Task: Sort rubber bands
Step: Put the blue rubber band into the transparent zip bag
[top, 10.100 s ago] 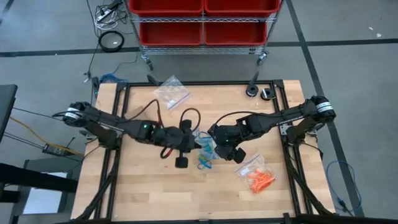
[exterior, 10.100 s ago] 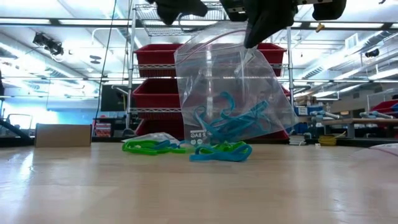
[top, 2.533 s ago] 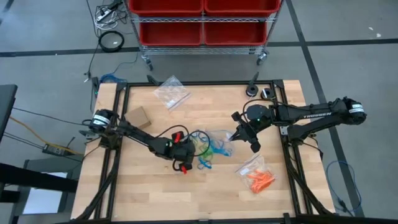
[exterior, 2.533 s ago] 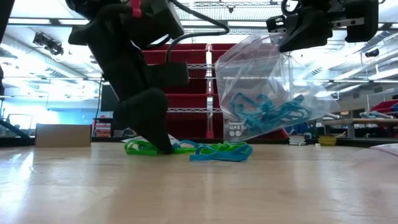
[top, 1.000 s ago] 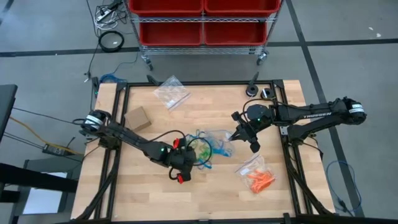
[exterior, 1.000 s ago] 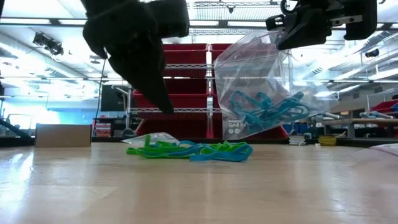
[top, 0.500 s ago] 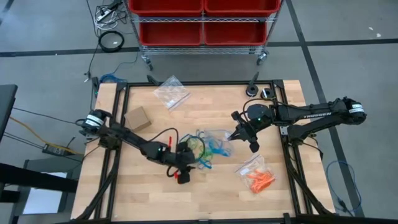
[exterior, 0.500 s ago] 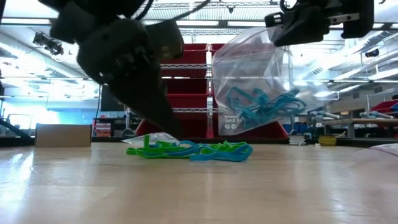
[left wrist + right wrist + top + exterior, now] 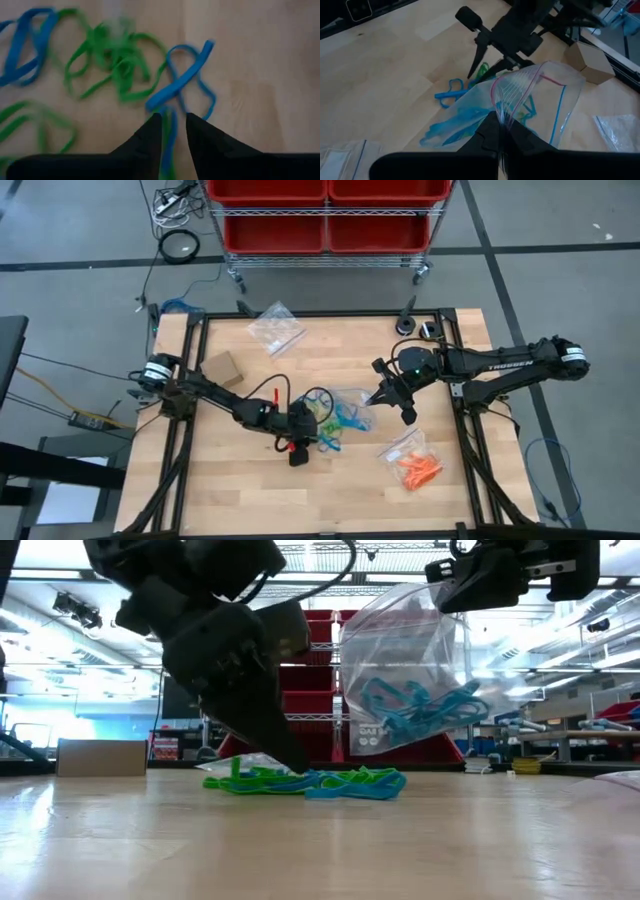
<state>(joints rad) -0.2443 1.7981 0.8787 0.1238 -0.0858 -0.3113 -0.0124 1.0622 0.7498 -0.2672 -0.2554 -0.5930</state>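
Loose green and blue rubber bands [image 9: 326, 426] lie in a heap [image 9: 310, 781] at mid-table. My left gripper [image 9: 312, 432] slants down onto the heap [image 9: 298, 766]. It is open by a narrow gap [image 9: 173, 120], and its fingers stand on either side of a strand of a blue band [image 9: 182, 82]; whether they touch it I cannot tell. My right gripper [image 9: 384, 394] is shut on a clear bag [image 9: 405, 680] with blue bands inside, to the right of the heap. My right gripper pinches the clear bag's top edge [image 9: 506, 111], by its pink zip strip, between its two fingers. It comes at the bag from the table's right side, slanting down. The bag [image 9: 352, 408] hangs below the fingers, clear of the table, blue bands sagging in its bottom.
A clear bag of orange bands [image 9: 414, 464] lies near the right front. Another clear bag [image 9: 277, 327] lies at the far edge, and a cardboard box [image 9: 222, 368] at the far left. Two small round things [image 9: 416, 328] sit at the far right. A rack of red bins [image 9: 325, 215] stands beyond the table.
My left gripper has come down from above the table onto the heap of bands. It has hardly shifted sideways and has turned somewhat. The bands have stayed where they lay.
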